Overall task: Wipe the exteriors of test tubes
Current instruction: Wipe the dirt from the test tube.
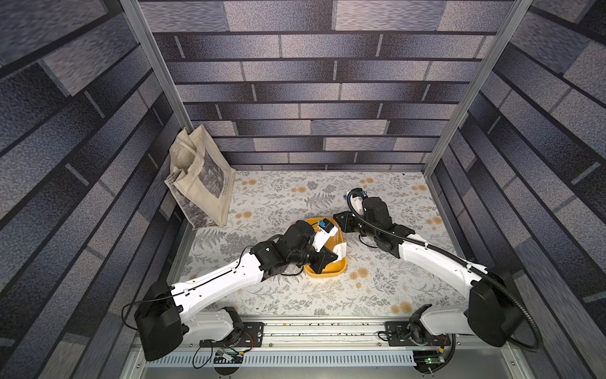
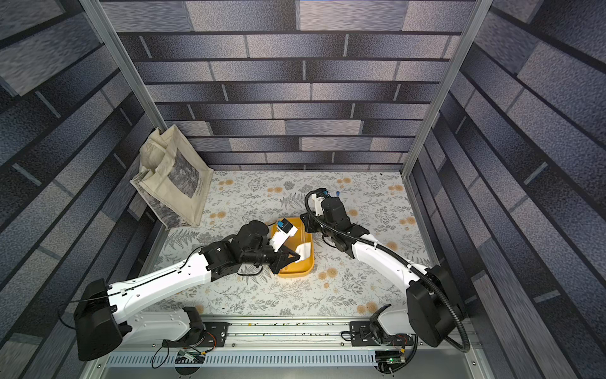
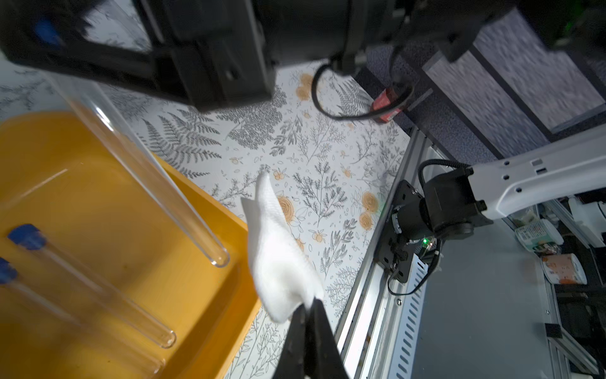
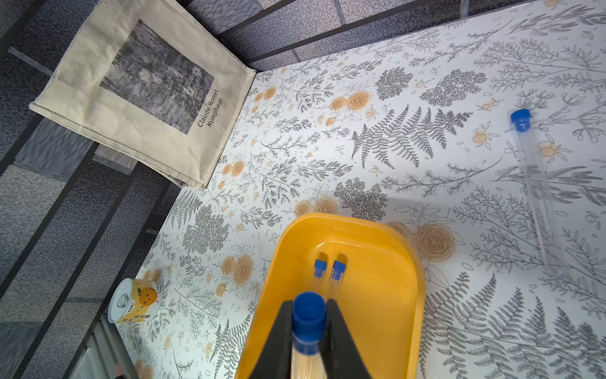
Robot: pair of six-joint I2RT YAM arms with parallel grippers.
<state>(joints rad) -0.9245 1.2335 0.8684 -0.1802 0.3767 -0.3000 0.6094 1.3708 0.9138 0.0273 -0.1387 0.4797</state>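
- Left pincer (image 3: pixel 308 303) is clamping the white cloth (image 3: pixel 278 262).
- Right pincer (image 4: pixel 309 311) is gripping one test tube (image 3: pixel 157 183) above the yellow tray (image 4: pixel 393 279).
- Two tubes (image 4: pixel 337 272) are lying inside it, another tube (image 4: pixel 537 183) on the worktop (image 4: pixel 393 147).

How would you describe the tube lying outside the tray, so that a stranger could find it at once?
Find the yellow tray on the floral table. Beside it, on the bare table, lies one clear tube with a blue cap. Unlike the other tubes, it is neither in the tray nor in the right gripper.
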